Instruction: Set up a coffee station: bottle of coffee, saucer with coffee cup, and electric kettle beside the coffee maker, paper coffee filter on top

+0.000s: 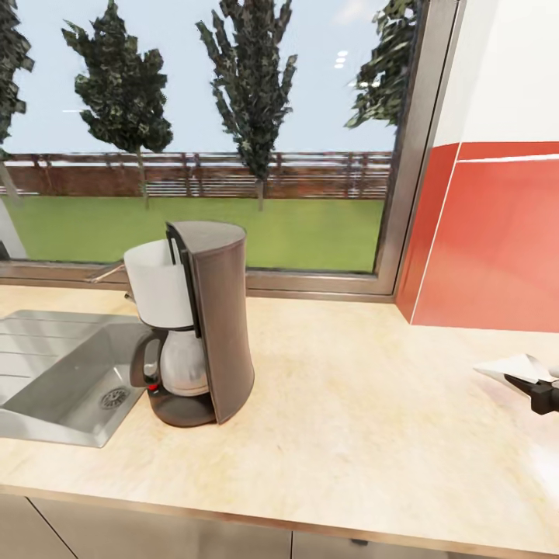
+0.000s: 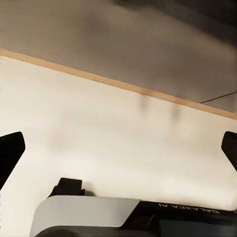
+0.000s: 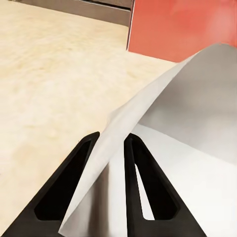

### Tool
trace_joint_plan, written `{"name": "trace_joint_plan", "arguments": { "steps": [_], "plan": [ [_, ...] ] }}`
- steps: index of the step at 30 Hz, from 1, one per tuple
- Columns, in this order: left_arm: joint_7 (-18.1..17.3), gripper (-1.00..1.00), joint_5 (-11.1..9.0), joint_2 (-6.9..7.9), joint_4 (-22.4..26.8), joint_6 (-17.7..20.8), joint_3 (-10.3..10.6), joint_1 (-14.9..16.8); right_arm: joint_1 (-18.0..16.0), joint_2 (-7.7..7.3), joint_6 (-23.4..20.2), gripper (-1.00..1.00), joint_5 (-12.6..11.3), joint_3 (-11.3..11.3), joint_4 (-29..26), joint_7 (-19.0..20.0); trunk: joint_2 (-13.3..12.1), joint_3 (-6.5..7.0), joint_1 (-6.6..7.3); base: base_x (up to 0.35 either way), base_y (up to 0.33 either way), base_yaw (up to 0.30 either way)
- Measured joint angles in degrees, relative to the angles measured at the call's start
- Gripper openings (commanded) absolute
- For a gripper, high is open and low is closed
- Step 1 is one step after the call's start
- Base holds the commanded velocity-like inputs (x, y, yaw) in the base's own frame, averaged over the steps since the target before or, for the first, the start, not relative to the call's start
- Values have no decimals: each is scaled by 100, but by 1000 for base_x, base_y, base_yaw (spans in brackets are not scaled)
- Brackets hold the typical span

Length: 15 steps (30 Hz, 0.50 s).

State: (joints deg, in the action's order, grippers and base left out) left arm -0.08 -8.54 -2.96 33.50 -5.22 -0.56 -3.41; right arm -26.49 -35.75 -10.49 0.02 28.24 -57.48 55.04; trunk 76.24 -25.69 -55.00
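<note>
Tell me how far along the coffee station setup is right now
Done: the coffee maker stands on the countertop beside the sink. In hand: the right gripper pinches the paper coffee filter between its fingers, low over the counter at the right. Left: setting the filter on top of the maker, then bringing the bottle of coffee, saucer, cup and kettle, none yet beside it.

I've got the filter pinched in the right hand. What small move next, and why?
Probably carry the right hand leftward and up toward the coffee maker. The paper coffee filter sits between the fingers, low over the countertop near the red wall panel, well right of the machine's top, where it belongs.
</note>
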Motion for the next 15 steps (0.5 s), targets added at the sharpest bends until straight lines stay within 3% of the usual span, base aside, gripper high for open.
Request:
{"name": "trace_joint_plan", "arguments": {
  "steps": [15],
  "plan": [
    [0,100,0,0,0,0,0,0,0,-11,-26,-100,-19,5,-31,47,-602,270,330,0,0,0]
  ]
}}
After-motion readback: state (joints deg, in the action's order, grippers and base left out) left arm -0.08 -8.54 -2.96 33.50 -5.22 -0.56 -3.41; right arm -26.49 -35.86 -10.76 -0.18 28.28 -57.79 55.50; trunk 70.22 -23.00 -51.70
